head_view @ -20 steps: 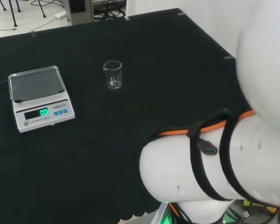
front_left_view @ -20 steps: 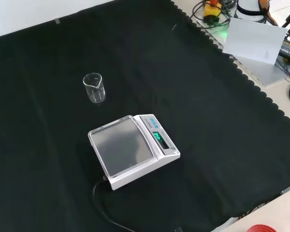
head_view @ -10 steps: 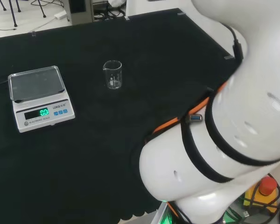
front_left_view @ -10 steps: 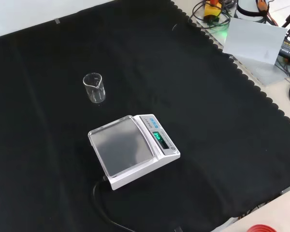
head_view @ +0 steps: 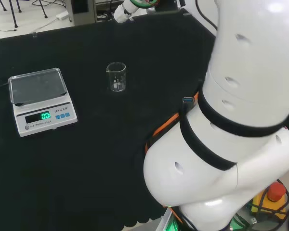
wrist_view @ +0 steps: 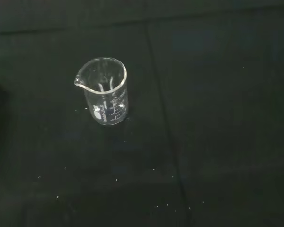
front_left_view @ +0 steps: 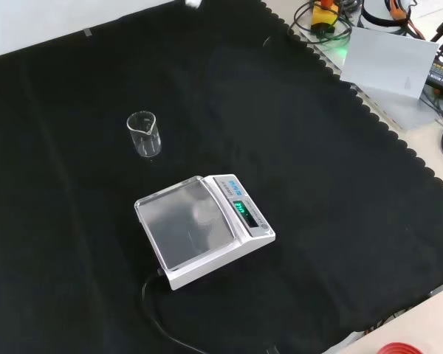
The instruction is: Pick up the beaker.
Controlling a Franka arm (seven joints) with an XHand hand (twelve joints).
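Looking for the hand, you cannot tell how far its fingers are spread or whether it has hold of anything; a small white part at the top edge of the head view, at about 12 o'clock from the glass, may belong to it, but that is too little to judge. What you can see plainly is the small clear glass beaker [head_view: 116, 77] standing upright and alone on the black cloth [head_view: 135, 120], with nothing touching it. From the wrist camera the small clear glass beaker [wrist_view: 104, 91] shows a pouring spout on its rim, white graduation marks printed on its wall, and it looks empty, with a few pale specks scattered on the cloth near it. In the front view the beaker [front_left_view: 144, 134] sits at roughly 11 o'clock from the white digital scale with a grey weighing pan and a lit green display [front_left_view: 204, 228], near it but clearly apart. In the head view the scale [head_view: 40, 101] lies at about 8 o'clock from the beaker, and the arm's big white links [head_view: 231, 134] rise at the right of that view, well apart from the glass.
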